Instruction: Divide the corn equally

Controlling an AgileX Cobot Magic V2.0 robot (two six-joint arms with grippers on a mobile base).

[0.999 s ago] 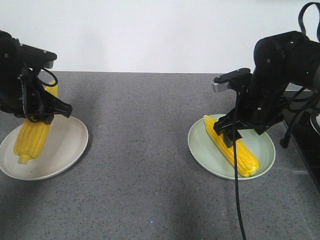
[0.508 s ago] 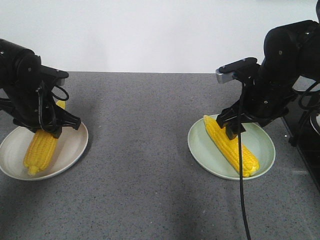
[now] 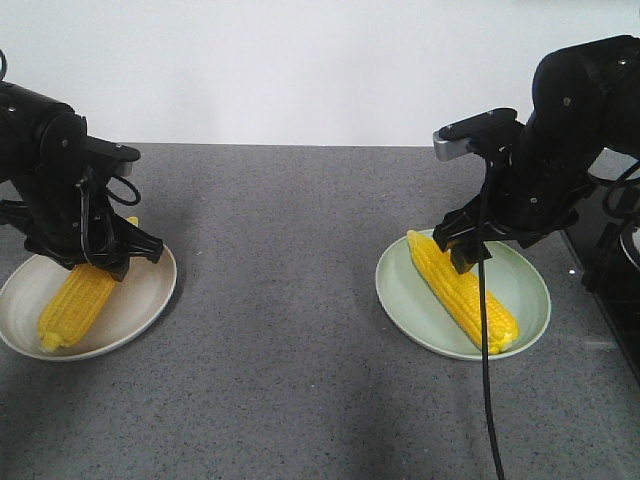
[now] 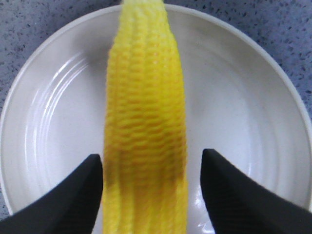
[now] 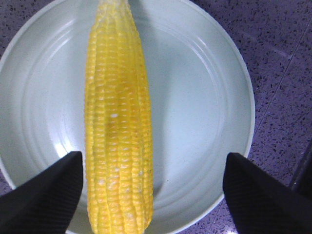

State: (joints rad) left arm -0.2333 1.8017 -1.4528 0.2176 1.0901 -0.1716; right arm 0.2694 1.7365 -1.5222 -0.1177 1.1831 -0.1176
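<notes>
My left gripper (image 3: 95, 262) hangs low over the white plate (image 3: 140, 290) at the near left corner of the grey speckled counter (image 3: 280, 300). Its fingers (image 4: 63, 200) stand apart on either side of a cob of corn (image 3: 75, 305); the left one looks to be just at the kernels, the right one has a gap, so I am not clamping it. That cob lies flat on the plate, its end close to the near rim.

My right gripper (image 3: 468, 255) hovers above the pale green plate (image 3: 530, 290), spread wide, with fingers (image 5: 41, 195) on either side of the second cob (image 3: 465, 290). This cob lies diagonally across the plate, its far end sticking out over the rim.

Between the two plates the counter is a broad bare stretch. The green plate sits near the counter's right edge, where dark equipment (image 3: 615, 290) stands close.

I can read no writing or labels anywhere.
</notes>
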